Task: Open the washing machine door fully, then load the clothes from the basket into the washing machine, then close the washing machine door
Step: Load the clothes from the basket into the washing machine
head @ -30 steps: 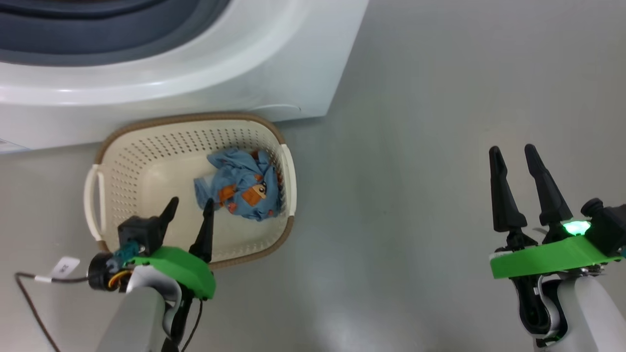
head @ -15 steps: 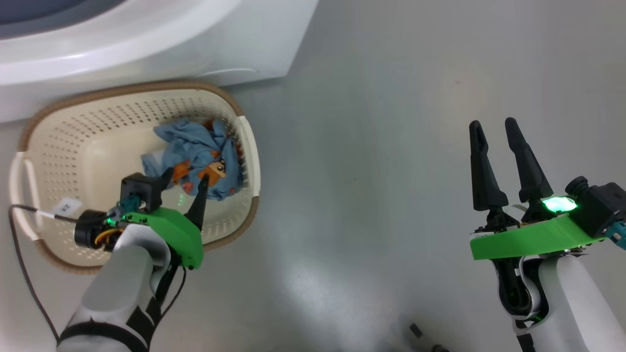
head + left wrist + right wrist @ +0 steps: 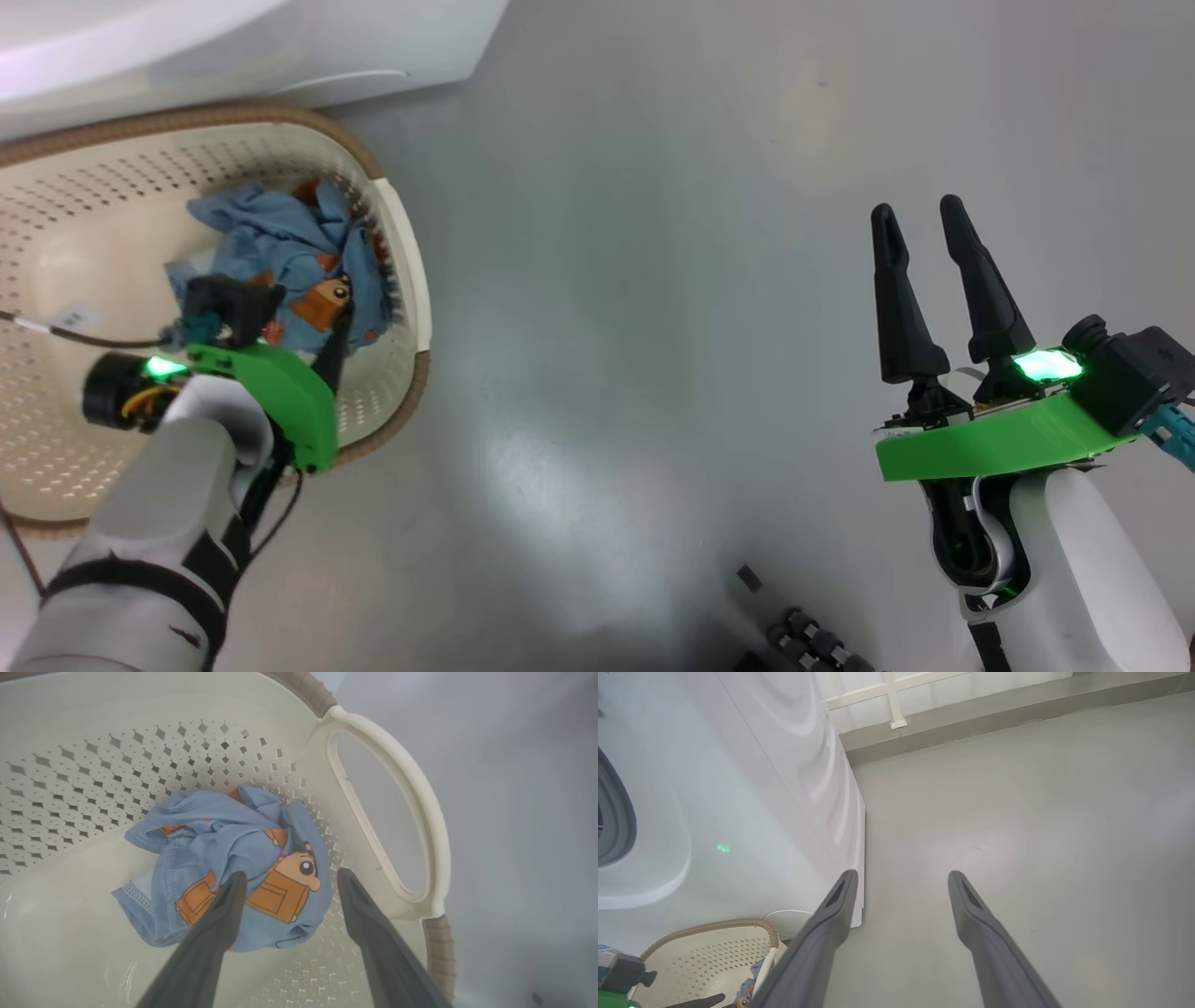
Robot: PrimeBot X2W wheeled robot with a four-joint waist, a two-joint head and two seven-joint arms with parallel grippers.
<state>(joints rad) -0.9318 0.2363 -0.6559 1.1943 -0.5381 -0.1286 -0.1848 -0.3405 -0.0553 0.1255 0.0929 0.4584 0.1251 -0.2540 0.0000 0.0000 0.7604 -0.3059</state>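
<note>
Grey floor (image 3: 653,280) held the basket (image 3: 93,765) — left hand (image 3: 290,875), spread wide, hung over the clothes (image 3: 224,840); right hand (image 3: 917,207), also spread, stood well apart.

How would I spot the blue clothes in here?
Find the big white washing machine; a cream basket full of holes sits on the floor before it. Inside, near one handle, lie the crumpled blue clothes, the only soft thing, printed with an orange cartoon figure.
</note>
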